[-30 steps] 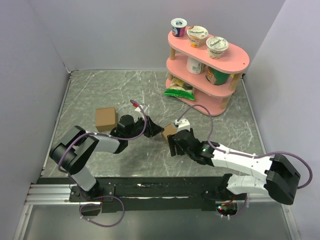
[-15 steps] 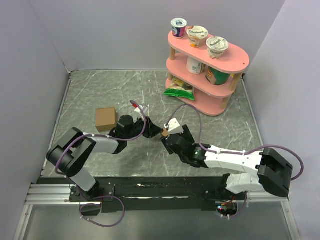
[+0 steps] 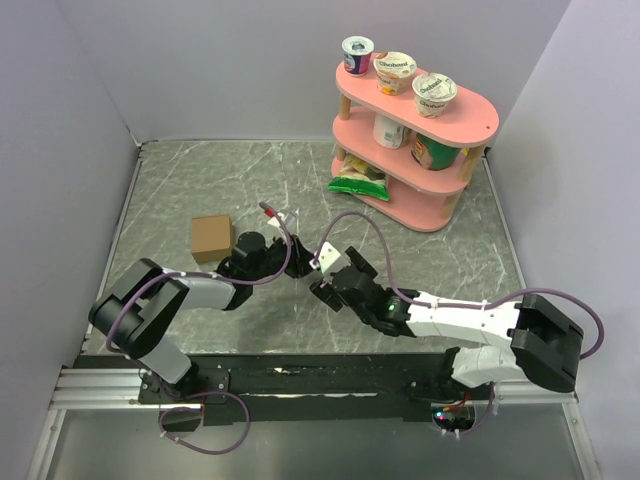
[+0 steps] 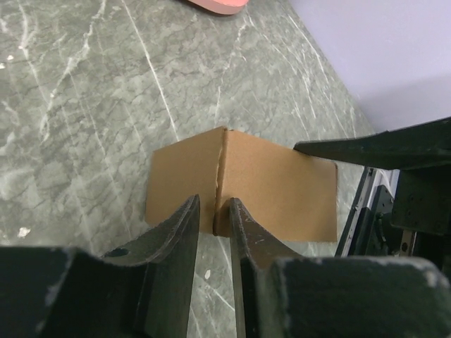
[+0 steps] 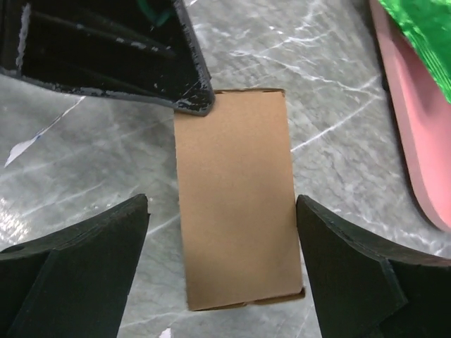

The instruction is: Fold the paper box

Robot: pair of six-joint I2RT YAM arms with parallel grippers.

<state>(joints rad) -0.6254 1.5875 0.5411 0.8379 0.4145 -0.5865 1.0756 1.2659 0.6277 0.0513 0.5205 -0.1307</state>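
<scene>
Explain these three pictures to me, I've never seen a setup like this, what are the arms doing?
These are two robot arms bolted to a table's edge, each ending in a two-finger gripper. One picture looks down from above; the other two come from a camera on each wrist. The left gripper pinches a crease of the paper box, brown cardboard held above the marbled table. The right gripper is open, its fingers either side of the box, not touching it. Also there: a brown cardboard cube and a pink shelf with yoghurt cups.
</scene>
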